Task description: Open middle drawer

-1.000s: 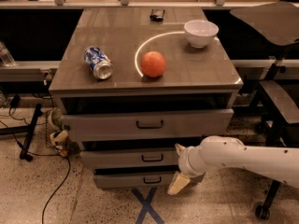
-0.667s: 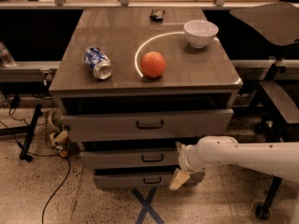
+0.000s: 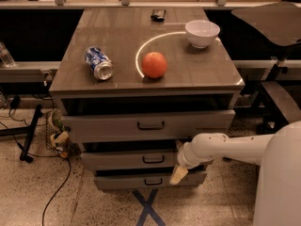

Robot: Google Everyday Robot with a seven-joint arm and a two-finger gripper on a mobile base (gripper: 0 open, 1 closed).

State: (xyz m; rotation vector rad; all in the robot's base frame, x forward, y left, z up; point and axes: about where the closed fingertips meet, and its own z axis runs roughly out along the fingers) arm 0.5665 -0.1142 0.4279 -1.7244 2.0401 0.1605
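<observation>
The middle drawer (image 3: 127, 160) is the second grey front of the cabinet, with a small dark bar handle (image 3: 154, 159). Its front sits back behind the top drawer (image 3: 113, 126), which sticks out a little, and a dark gap shows above it. My gripper (image 3: 178, 174) hangs at the end of the white arm (image 3: 221, 147), which comes in from the right. It is in front of the right part of the middle drawer's lower edge, to the right of and slightly below the handle. It hides part of the lowest drawer (image 3: 122, 181).
On the cabinet top (image 3: 207, 74) lie a blue-and-white can (image 3: 99, 63) on its side, an orange (image 3: 154, 64), a white bowl (image 3: 202, 33) and a small dark object (image 3: 158, 15). Cables and a basket (image 3: 55, 131) are on the floor at left. Blue tape cross (image 3: 148, 210) marks the floor.
My gripper has moved down and closer to the middle drawer's front. The drawers and the things on top have not moved.
</observation>
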